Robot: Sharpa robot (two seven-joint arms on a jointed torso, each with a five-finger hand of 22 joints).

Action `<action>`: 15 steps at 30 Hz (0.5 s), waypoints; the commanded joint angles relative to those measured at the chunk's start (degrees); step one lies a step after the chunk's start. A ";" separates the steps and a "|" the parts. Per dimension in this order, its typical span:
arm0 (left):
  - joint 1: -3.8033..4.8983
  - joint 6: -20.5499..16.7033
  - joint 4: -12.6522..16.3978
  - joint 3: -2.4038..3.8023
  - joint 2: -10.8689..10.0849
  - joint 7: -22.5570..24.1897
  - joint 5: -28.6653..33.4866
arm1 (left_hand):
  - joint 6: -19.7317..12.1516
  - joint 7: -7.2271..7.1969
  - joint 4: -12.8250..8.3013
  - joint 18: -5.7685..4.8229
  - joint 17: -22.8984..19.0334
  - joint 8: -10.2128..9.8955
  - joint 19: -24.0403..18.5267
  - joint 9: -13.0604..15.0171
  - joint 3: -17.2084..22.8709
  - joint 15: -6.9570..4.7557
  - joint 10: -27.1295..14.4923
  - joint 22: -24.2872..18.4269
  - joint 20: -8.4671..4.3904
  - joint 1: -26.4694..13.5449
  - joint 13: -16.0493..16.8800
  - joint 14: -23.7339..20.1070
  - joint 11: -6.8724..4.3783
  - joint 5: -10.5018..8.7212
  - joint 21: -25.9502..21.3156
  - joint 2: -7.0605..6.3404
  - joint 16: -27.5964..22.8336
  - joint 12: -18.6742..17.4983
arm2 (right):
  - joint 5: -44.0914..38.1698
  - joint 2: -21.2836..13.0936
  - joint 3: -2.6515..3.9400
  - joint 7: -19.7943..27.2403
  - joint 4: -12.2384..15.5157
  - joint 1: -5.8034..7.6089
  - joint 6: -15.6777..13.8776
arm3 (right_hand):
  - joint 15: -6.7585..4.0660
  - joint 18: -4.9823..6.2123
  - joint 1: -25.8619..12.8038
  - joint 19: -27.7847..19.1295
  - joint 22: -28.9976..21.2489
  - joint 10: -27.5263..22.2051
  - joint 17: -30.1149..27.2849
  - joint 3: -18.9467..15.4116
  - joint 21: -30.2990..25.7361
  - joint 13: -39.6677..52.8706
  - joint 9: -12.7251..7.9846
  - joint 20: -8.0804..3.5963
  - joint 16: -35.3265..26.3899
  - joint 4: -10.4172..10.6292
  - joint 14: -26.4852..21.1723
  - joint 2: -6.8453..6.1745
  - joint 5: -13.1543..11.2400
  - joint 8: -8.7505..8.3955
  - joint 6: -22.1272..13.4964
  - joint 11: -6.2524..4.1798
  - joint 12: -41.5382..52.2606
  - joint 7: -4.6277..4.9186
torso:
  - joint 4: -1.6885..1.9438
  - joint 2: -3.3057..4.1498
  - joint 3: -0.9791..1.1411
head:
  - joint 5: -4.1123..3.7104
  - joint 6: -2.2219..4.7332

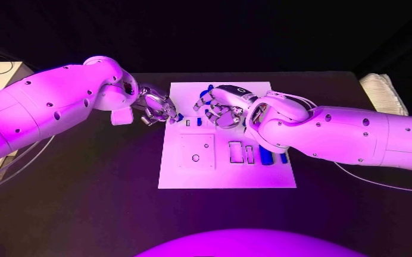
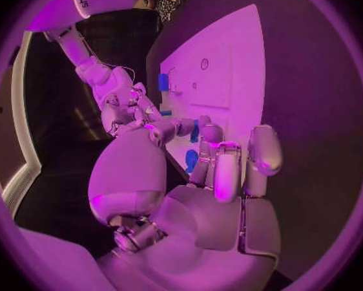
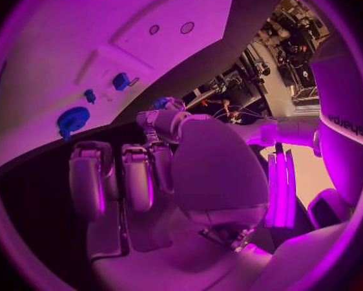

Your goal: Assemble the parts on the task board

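One white task board [image 1: 225, 176] lies in the middle of the black surface [image 1: 86, 197], with both hands over its far half. The left hand [image 1: 157, 109] hangs at the board's left edge; whether its curled fingers hold anything cannot be told. The right hand [image 1: 221, 109] hovers over the board's upper middle, and its grip cannot be told either. Two blue parts [image 1: 267, 157] lie side by side near the board's right edge, partly under the right arm. Two small blue parts [image 1: 198, 121] stand between the hands.
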 commanded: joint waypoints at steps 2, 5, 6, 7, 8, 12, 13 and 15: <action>-0.06 1.00 0.33 0.05 -0.05 1.35 3.24 | 0.40 0.14 -12.72 0.12 9.32 0.35 0.27 0.10 12.38 -0.51 0.45 0.03 -0.05 0.50 0.09 3.32 -0.18 0.24 0.34 -0.18 0.30 0.22 | -3.57 1.13 -0.01 -3.09 -0.56 -0.40 -2.61 | -0.54 -0.11 -0.86 4.10 12.80 -0.07 12.19 0.55 0.28 8.27 -0.16 -0.61 0.19 -0.28 5.25 -0.06 0.26 -0.47 -0.61 -0.48 0.36 -0.16 | -0.01 0.06 0.00 | 0.12 0.13; -0.08 0.93 0.47 0.05 -0.14 1.37 3.83 | 0.44 0.13 -12.73 0.11 9.40 0.33 0.30 0.12 12.37 -0.52 0.57 0.06 -0.05 0.48 0.26 3.37 -0.19 0.26 0.35 -0.20 0.34 0.28 | -3.69 2.13 -0.01 -3.20 -0.99 -0.74 -2.73 | -0.60 -0.14 -1.02 4.15 12.86 -0.04 12.21 0.70 0.39 8.31 -0.22 -0.67 0.20 -0.45 5.26 -0.01 0.27 -0.57 -0.79 -0.55 0.40 -0.25 | -0.04 0.08 0.06 | 0.15 0.06; -0.08 0.89 0.52 0.05 -0.17 1.38 4.06 | 0.44 0.13 -12.73 0.11 9.40 0.33 0.30 0.12 12.37 -0.52 0.57 0.06 -0.05 0.48 0.26 3.37 -0.19 0.26 0.35 -0.20 0.34 0.28 | -3.71 2.52 -0.01 -3.21 -1.18 -0.90 -2.67 | -0.60 -0.14 -1.02 4.15 12.86 -0.04 12.21 0.70 0.39 8.31 -0.22 -0.67 0.20 -0.45 5.26 -0.01 0.27 -0.57 -0.79 -0.55 0.40 -0.25 | -0.12 0.08 0.08 | 0.22 0.08; -0.08 0.85 0.55 0.05 -0.19 1.38 4.16 | 0.44 0.13 -12.73 0.11 9.40 0.33 0.30 0.12 12.37 -0.52 0.57 0.06 -0.05 0.48 0.26 3.37 -0.19 0.26 0.35 -0.20 0.34 0.28 | -3.72 2.77 -0.01 -3.23 -1.31 -1.00 -2.64 | -0.60 -0.14 -1.02 4.15 12.86 -0.04 12.21 0.70 0.39 8.31 -0.22 -0.67 0.20 -0.45 5.26 -0.01 0.27 -0.57 -0.79 -0.55 0.40 -0.25 | -0.18 0.08 0.11 | 0.26 0.13; -0.09 0.76 0.61 0.05 -0.21 1.39 4.34 | 0.45 0.13 -12.72 0.10 9.43 0.33 0.33 0.13 12.36 -0.52 0.56 0.10 -0.06 0.48 0.24 3.38 -0.20 0.27 0.37 -0.21 0.35 0.27 | -3.76 3.25 -0.01 -3.30 -1.58 -1.20 -2.61 | -0.60 -0.14 -1.02 4.15 12.86 -0.04 12.21 0.70 0.39 8.31 -0.22 -0.67 0.20 -0.45 5.26 -0.01 0.27 -0.57 -0.79 -0.55 0.40 -0.25 | -0.19 0.08 0.11 | 0.28 0.11; -0.10 0.70 0.67 0.04 -0.18 1.38 4.62 | 0.46 0.12 -12.72 0.09 9.46 0.32 0.35 0.14 12.36 -0.52 0.55 0.12 -0.06 0.47 0.23 3.39 -0.20 0.27 0.38 -0.22 0.36 0.27 | -4.43 4.33 -0.01 -3.98 -2.13 -1.62 -3.01 | -0.64 -0.15 -1.09 4.16 12.87 -0.08 12.29 0.76 0.42 8.26 -0.24 -0.70 0.25 -0.53 5.28 0.00 0.26 -0.61 -0.86 -0.59 0.34 -0.29 | -0.12 0.05 0.13 | 0.25 0.18; -0.10 0.69 0.69 0.04 -0.16 1.40 4.67 | 0.46 0.12 -12.72 0.09 9.46 0.32 0.35 0.14 12.36 -0.52 0.55 0.12 -0.06 0.47 0.23 3.39 -0.20 0.27 0.38 -0.22 0.36 0.27 | -4.64 4.55 -0.01 -4.20 -2.23 -1.71 -3.19 | -0.64 -0.14 -1.11 4.14 12.85 -0.07 12.26 0.78 0.37 8.27 -0.24 -0.71 0.23 -0.55 5.27 0.01 0.26 -0.62 -0.88 -0.59 0.35 -0.29 | -0.07 0.04 0.13 | 0.19 0.17; -0.11 0.68 0.72 0.04 -0.15 1.41 4.72 | 0.46 0.12 -12.72 0.09 9.46 0.32 0.35 0.14 12.36 -0.52 0.55 0.12 -0.06 0.47 0.23 3.39 -0.20 0.27 0.38 -0.22 0.36 0.27 | -4.86 4.81 -0.01 -4.46 -2.39 -1.80 -3.32 | -0.64 -0.14 -1.11 4.14 12.85 -0.07 12.26 0.78 0.37 8.27 -0.24 -0.71 0.23 -0.55 5.27 0.01 0.26 -0.62 -0.88 -0.59 0.35 -0.29 | -0.07 0.04 0.12 | 0.17 0.19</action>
